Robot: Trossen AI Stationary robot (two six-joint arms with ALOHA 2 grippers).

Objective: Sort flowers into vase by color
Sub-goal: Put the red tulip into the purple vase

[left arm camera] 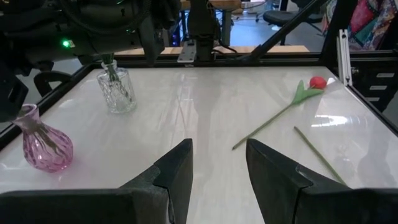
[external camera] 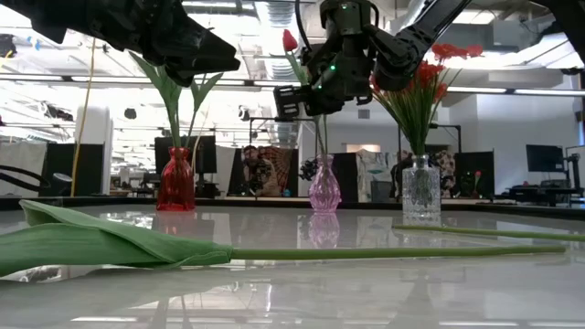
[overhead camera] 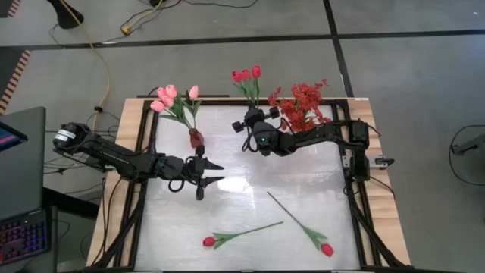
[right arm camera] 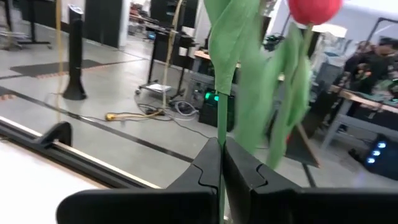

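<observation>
My right gripper (overhead camera: 253, 112) is at the table's far edge, above a pink glass vase (external camera: 324, 187), and is shut on a red tulip's stem. Three red tulip heads (overhead camera: 248, 73) stand over that vase. Pale pink tulips (overhead camera: 170, 97) stand in a red vase (external camera: 175, 183). Sprays of small red blossoms (overhead camera: 303, 106) stand in a clear glass vase (external camera: 420, 187). Two more red tulips (overhead camera: 208, 241) (overhead camera: 326, 249) lie flat near the table's near edge. My left gripper (left arm camera: 217, 168) hangs open over the table's middle left and touches nothing. My right gripper pinches one red tulip's thin green stem (right arm camera: 219, 134) between its two fingers, below the leaves. The fingers come about level from the near side, across the upright stem. The stem's lower part (external camera: 322, 137) runs down into the pink vase.
The three vases stand in a row along the far edge. A black frame (overhead camera: 356, 189) borders the glossy white table. In the low view, a lying tulip's leaf (external camera: 91, 242) and stem stretch across the foreground. Cables lie on the floor beyond the table.
</observation>
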